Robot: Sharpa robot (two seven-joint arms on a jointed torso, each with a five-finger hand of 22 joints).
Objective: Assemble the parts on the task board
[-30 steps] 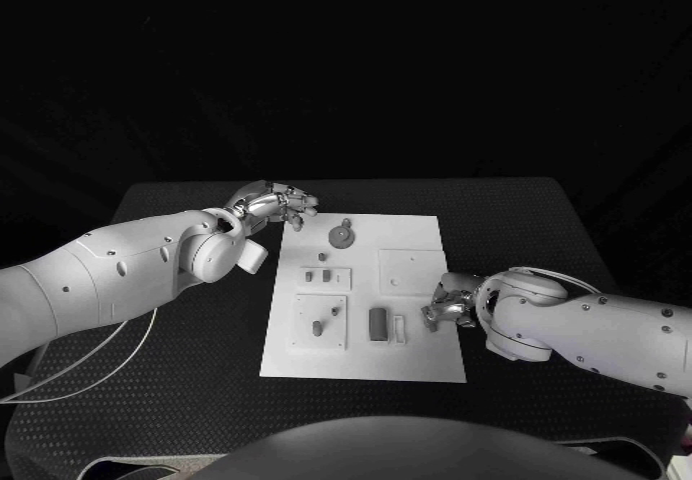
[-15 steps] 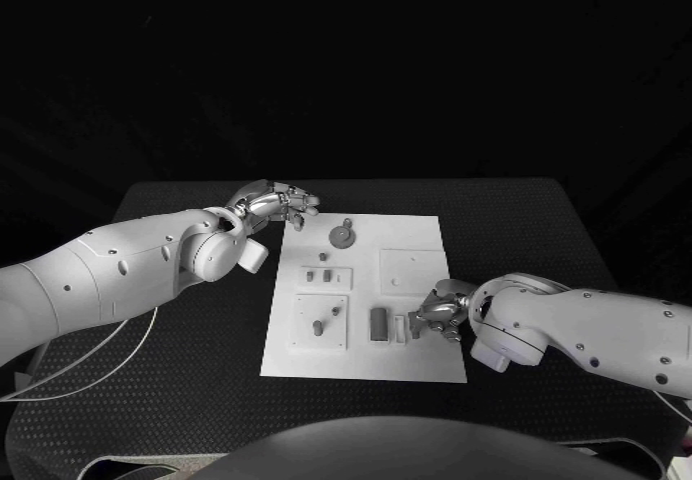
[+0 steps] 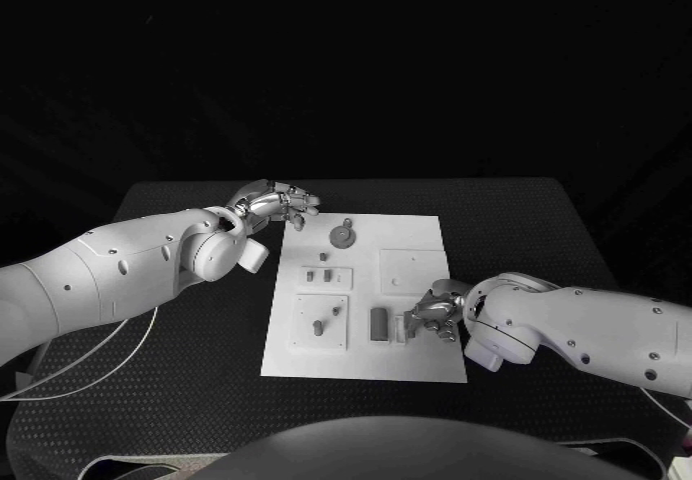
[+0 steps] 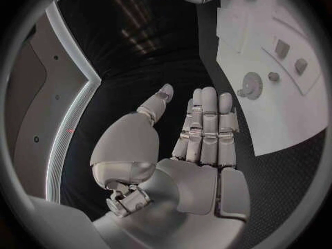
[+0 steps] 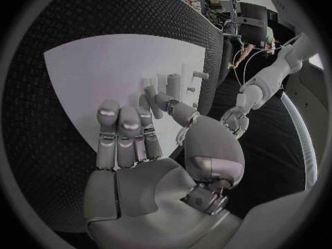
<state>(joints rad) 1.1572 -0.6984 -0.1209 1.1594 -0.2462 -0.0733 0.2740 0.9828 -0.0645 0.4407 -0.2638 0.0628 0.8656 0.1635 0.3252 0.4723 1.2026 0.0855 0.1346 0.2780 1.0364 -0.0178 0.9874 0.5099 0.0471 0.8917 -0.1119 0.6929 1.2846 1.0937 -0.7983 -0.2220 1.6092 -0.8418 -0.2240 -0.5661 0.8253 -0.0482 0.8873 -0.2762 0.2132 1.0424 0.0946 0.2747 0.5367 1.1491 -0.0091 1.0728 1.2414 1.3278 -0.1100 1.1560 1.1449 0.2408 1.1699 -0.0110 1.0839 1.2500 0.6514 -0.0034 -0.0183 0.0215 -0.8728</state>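
The white task board (image 3: 421,356) lies in the middle of the black table. On it are a round gear-like part (image 3: 342,236), a few small grey parts (image 3: 319,274) and a dark upright block (image 3: 378,322). My right hand (image 3: 437,312) hovers over the board's right side, just right of the dark block, fingers bent; a small grey block is held between thumb and forefinger. My left hand (image 3: 277,205) hangs beyond the board's far left corner, fingers straight and together (image 4: 206,122), empty. The gear (image 4: 250,86) sits on the board near it.
A raised square plate (image 3: 320,321) with two small parts sits at the board's left, another square plate (image 3: 408,270) at its right. Black table mat (image 3: 173,350) runs around the board on all sides.
My right hand has slid left over the board, closer to the dark block. The left hand has stayed where it was.
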